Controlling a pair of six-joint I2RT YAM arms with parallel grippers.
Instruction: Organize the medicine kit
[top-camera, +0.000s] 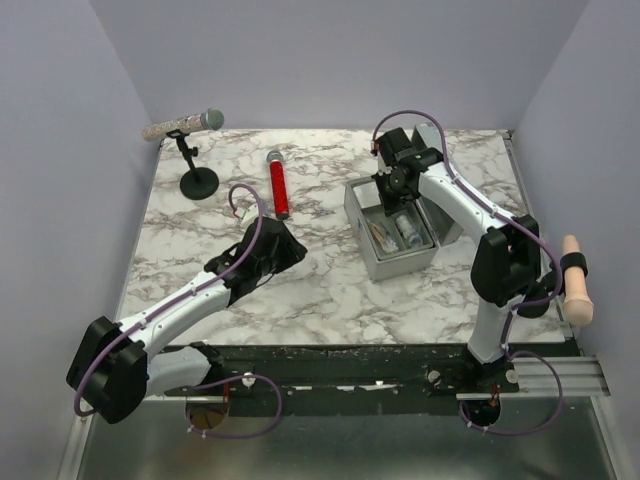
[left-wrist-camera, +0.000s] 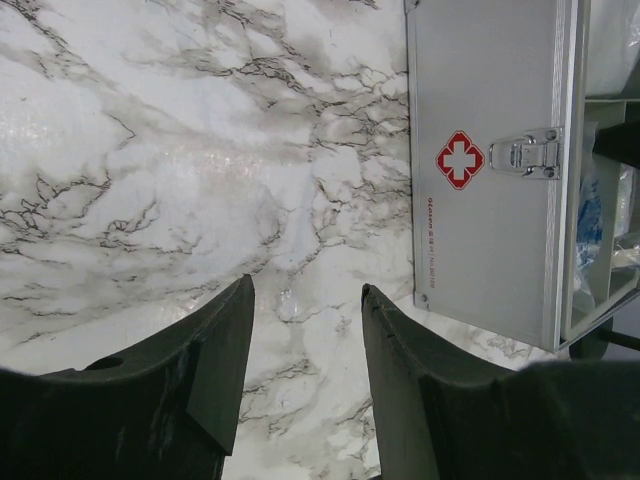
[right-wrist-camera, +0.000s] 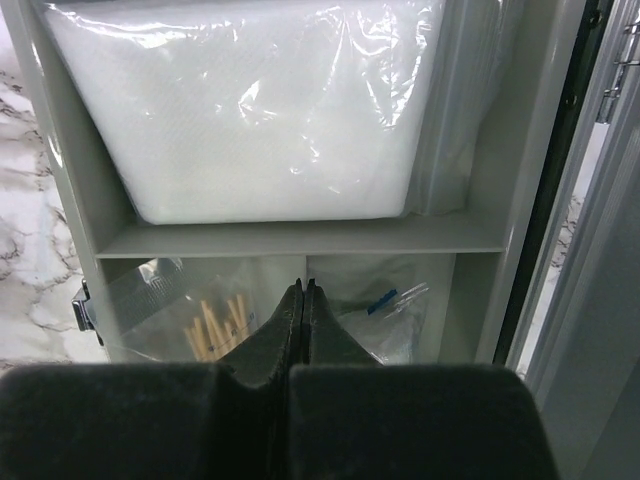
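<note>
1. Marble table (top-camera: 330, 290) carries the medicine kit (top-camera: 400, 265) right of centre, lid open.
2. Your right gripper (right-wrist-camera: 303, 300), fingers pressed together and empty, hangs over its small compartments (right-wrist-camera: 370, 300); part them before reaching in.
3. Your left gripper (left-wrist-camera: 305, 300) hovers half-spread beside it, empty.

The marble table (top-camera: 330, 290) is lying bare in the middle of the top view, leaving wide room between the left gripper (top-camera: 292, 250) and the medicine kit (top-camera: 400, 265). In the upper left, a microphone stand (top-camera: 198, 183) and a red microphone (top-camera: 278, 187) are standing out of the way. The right gripper (top-camera: 390, 205) is hanging over the kit's open top. Inside, a white bag (right-wrist-camera: 250, 110) is filling the big part.
</note>
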